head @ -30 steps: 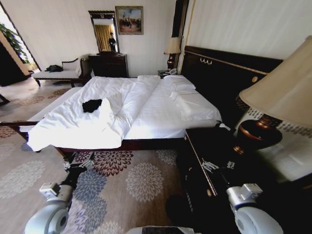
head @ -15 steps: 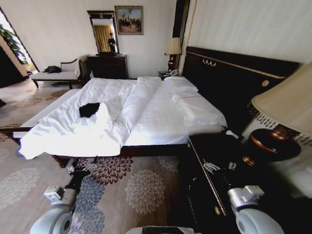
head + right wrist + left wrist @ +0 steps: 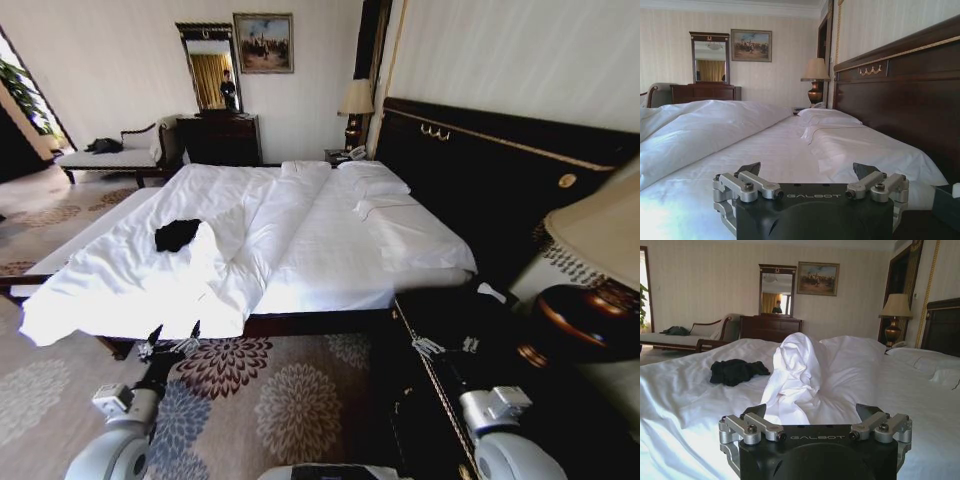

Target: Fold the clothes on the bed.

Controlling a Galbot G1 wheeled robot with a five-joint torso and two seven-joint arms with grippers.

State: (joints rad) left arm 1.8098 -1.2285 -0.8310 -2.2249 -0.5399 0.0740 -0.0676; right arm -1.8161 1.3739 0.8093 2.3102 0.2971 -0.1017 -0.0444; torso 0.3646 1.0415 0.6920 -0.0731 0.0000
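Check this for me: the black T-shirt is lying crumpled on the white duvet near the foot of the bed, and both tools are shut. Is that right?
Not quite. The black T-shirt does lie crumpled on the white duvet near the foot of the bed, but both tools are open. The left wrist view shows the left tool with its fingers spread, and the right wrist view shows the same for the right tool.

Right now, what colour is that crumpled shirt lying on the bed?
Black. The shirt lies on the white bed; the left wrist view shows it best.

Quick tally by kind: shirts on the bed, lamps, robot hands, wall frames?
Shirt on the bed: 1
Lamps: 2
Hands, left and right: 2
Wall frames, mirror and painting: 2
Total: 7
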